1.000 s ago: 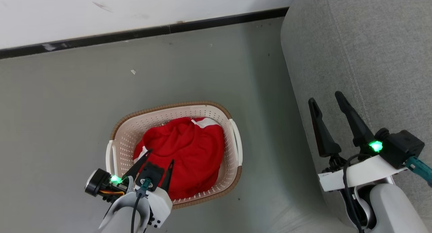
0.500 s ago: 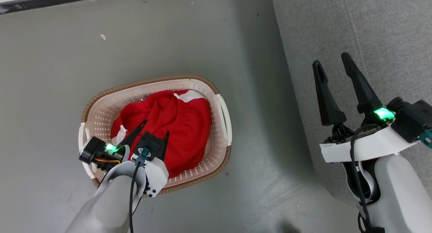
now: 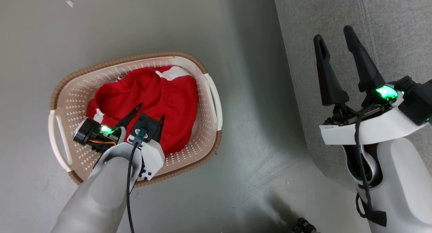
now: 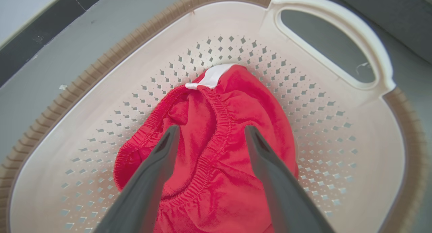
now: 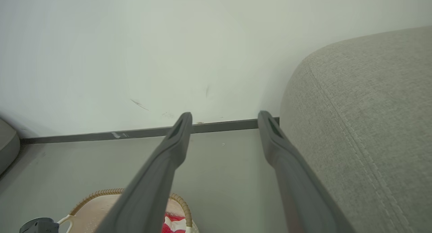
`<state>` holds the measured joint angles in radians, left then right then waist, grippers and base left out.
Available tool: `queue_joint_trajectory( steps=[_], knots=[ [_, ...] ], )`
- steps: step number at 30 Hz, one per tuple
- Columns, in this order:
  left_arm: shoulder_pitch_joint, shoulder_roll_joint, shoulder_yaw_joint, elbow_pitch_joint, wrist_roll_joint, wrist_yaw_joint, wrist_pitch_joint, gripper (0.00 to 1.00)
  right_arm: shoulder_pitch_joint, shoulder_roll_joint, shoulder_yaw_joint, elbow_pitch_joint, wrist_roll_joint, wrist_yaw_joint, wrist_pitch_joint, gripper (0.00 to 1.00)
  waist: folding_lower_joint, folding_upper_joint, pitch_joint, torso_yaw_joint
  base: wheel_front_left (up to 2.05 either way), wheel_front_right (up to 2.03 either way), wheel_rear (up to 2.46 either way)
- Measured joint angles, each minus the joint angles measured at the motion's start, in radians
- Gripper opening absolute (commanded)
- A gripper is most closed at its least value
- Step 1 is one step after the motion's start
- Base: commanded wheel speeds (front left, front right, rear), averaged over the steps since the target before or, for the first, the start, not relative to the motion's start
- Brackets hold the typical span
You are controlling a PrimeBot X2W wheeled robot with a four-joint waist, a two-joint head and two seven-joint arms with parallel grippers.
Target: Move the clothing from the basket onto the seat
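The cream basket (image 3: 209, 94) with a brown rim stands on the grey floor, left of the grey seat (image 3: 398, 20). Red clothing (image 3: 168, 91) with white trim lies bunched inside the basket. My left gripper (image 3: 151, 112) hangs open just over the clothing, fingers pointing down into the basket. In the left wrist view the clothing (image 4: 216, 152) shows its elastic hem between the two open fingers of my left gripper (image 4: 211, 133), inside the perforated basket (image 4: 337, 125). My right gripper (image 3: 334, 35) stands open over the seat's edge, holding nothing. The right wrist view has my right gripper (image 5: 226, 120), the seat (image 5: 371, 118) and the basket (image 5: 101, 196) low down.
A white wall (image 5: 168, 51) with a dark baseboard (image 5: 135, 133) lies beyond the basket. Bare grey floor (image 3: 253, 132) separates basket and seat. A small dark object (image 3: 303, 224) sits at the bottom edge of the head view.
The head camera has tilted down, so the wall has left the picture. My left gripper has come lower over the red clothing; both grippers stay open.
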<state>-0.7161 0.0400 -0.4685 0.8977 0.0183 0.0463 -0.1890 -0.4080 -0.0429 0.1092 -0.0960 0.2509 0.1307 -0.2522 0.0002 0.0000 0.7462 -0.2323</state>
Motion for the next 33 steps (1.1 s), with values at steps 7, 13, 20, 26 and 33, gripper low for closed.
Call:
queue_joint_trajectory(
  steps=[7, 13, 20, 26, 33],
  knots=[
    [-0.052, 0.001, -0.005, 0.036, 0.002, -0.023, 0.012, 1.00, -0.035, 0.000, 0.000, -0.004, 0.015, 0.000, 0.000, 1.00, 0.0000, 0.0000, 0.059, -0.022, 0.00, 0.00, 0.00],
    [-0.097, 0.006, -0.010, 0.063, 0.012, -0.041, 0.022, 1.00, -0.065, 0.000, 0.003, -0.006, 0.032, 0.000, 0.000, 1.00, 0.0000, 0.0000, 0.104, -0.041, 0.00, 0.00, 0.00],
    [-0.128, 0.026, -0.006, 0.095, 0.020, -0.041, 0.044, 1.00, -0.094, 0.000, 0.005, -0.010, 0.048, 0.000, 0.000, 1.00, 0.0000, 0.0000, 0.143, -0.058, 0.00, 0.00, 0.00],
    [-0.161, 0.040, 0.003, 0.124, 0.020, -0.040, 0.061, 1.00, -0.115, 0.000, 0.007, -0.014, 0.060, 0.000, 0.000, 1.00, 0.0000, 0.0000, 0.177, -0.072, 0.00, 0.00, 0.00],
    [-0.201, 0.057, 0.010, 0.158, 0.019, -0.040, 0.084, 0.96, -0.148, 0.000, 0.015, -0.014, 0.067, 0.000, 0.000, 1.00, 0.0000, 0.0000, 0.209, -0.084, 0.00, 0.00, 0.00]
  ],
)
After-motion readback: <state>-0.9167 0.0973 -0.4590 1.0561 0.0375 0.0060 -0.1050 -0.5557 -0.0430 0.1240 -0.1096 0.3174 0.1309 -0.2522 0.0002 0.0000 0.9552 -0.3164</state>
